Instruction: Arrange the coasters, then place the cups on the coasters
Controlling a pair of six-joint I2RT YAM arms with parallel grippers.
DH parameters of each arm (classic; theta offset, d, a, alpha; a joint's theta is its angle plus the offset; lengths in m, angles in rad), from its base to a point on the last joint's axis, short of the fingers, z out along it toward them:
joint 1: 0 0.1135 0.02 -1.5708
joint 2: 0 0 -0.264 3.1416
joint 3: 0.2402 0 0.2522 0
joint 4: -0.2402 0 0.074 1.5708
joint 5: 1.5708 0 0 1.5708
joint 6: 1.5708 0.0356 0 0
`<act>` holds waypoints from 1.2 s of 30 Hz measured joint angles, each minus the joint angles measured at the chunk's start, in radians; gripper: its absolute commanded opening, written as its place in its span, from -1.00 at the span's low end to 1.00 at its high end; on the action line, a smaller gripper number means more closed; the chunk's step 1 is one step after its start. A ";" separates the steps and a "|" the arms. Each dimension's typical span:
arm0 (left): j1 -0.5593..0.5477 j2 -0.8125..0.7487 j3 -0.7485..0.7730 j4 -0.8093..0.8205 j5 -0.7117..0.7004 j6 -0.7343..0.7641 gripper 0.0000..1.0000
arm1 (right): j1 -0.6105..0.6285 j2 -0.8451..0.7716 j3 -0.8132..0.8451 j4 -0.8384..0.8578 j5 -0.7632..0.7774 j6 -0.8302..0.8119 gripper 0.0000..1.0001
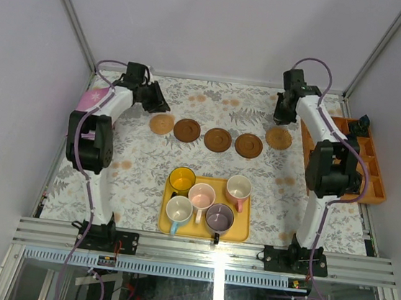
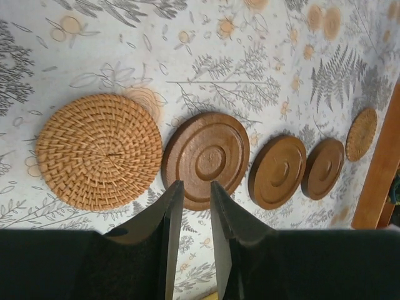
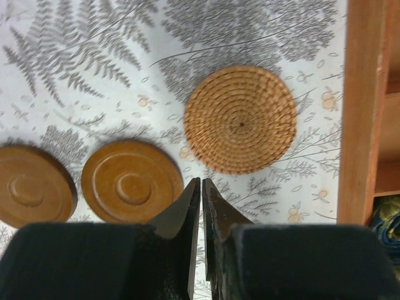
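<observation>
Five coasters lie in a row across the back of the table: a woven one [image 1: 161, 124], three dark wooden ones [image 1: 187, 130] [image 1: 218, 139] [image 1: 248, 145], and a second woven one [image 1: 279, 137]. Five cups stand on the yellow tray [image 1: 240, 230]: amber [image 1: 181, 180], pale pink [image 1: 201, 195], salmon [image 1: 239, 188], purple [image 1: 220, 216], white [image 1: 178, 209]. My left gripper [image 2: 195, 184] hovers over the row's left end, jaws a little apart, holding nothing. My right gripper [image 3: 201, 181] hangs just short of the right woven coaster [image 3: 240, 119], jaws a thin slit apart, holding nothing.
An orange compartment bin [image 1: 369, 162] runs along the right side of the table, close beside the right arm. A pink object [image 1: 94, 98] lies at the back left. White walls close in the back and both sides.
</observation>
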 measured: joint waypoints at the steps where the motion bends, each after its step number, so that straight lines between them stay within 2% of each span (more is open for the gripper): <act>1: -0.003 -0.008 -0.003 0.003 0.004 0.006 -0.56 | 0.013 -0.014 -0.011 0.002 0.006 -0.003 -0.79; 5: -0.026 -0.019 -0.041 0.006 0.036 0.039 -0.54 | 0.081 -0.051 -0.093 0.006 0.013 -0.011 -0.60; 9: -0.074 -0.012 -0.097 -0.002 0.079 0.079 -0.34 | 0.133 -0.053 -0.192 0.000 0.011 -0.011 -0.44; 16: -0.174 -0.005 -0.127 -0.031 0.129 0.140 -0.21 | 0.158 -0.069 -0.293 -0.018 0.004 0.003 -0.23; 23: -0.209 0.027 -0.119 -0.039 0.176 0.162 -0.17 | 0.172 -0.087 -0.358 -0.003 -0.035 0.021 -0.24; 36: -0.288 0.174 0.008 -0.059 0.267 0.171 -0.14 | 0.201 -0.078 -0.379 0.056 -0.090 0.039 -0.29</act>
